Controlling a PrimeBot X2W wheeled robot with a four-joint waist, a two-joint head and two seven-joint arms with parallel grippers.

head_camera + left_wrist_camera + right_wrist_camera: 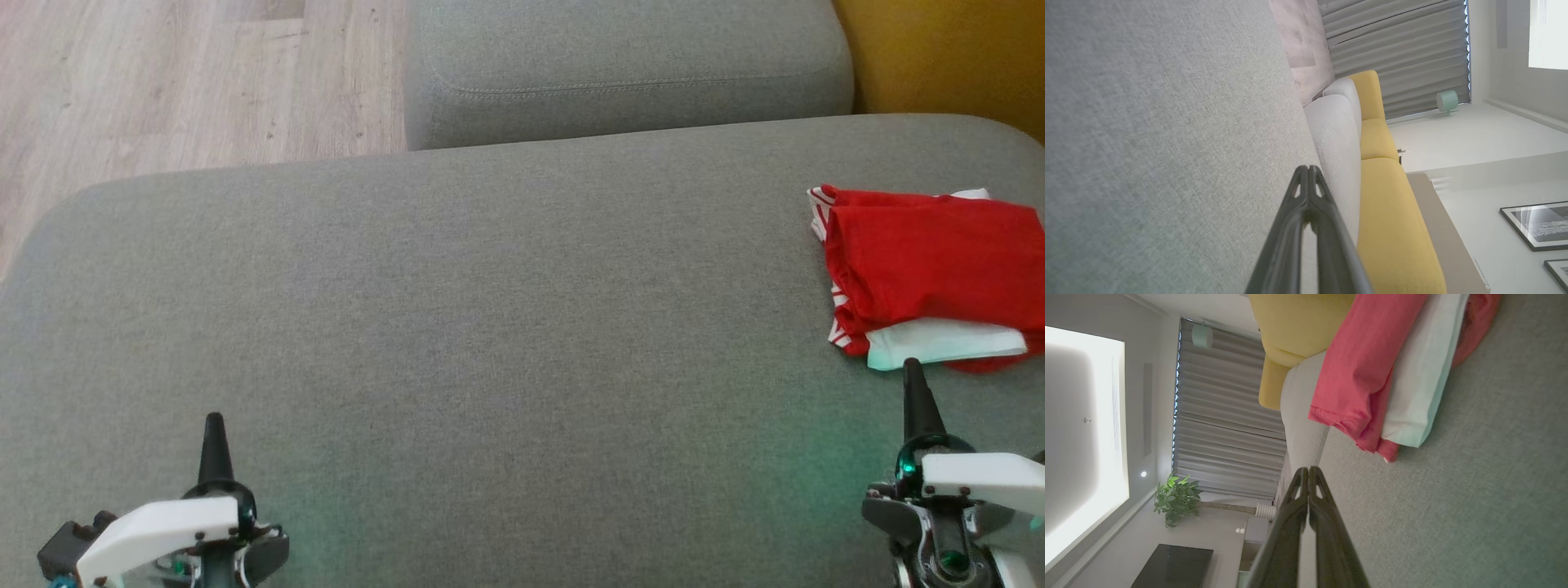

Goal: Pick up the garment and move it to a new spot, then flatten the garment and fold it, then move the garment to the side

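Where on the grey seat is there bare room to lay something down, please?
The grey seat is bare from its left edge across the middle, between the left tool and the folded garment. The crowded part is the far right, where the garment lies just beyond the right tool.

Left pincer (215,425) at lower left, fingers pressed together, pointing up; right pincer (913,369) at lower right, likewise closed, empty.

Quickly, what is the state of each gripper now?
Left gripper: shut, holding nothing.
Right gripper: shut, holding nothing, just short of the garment.
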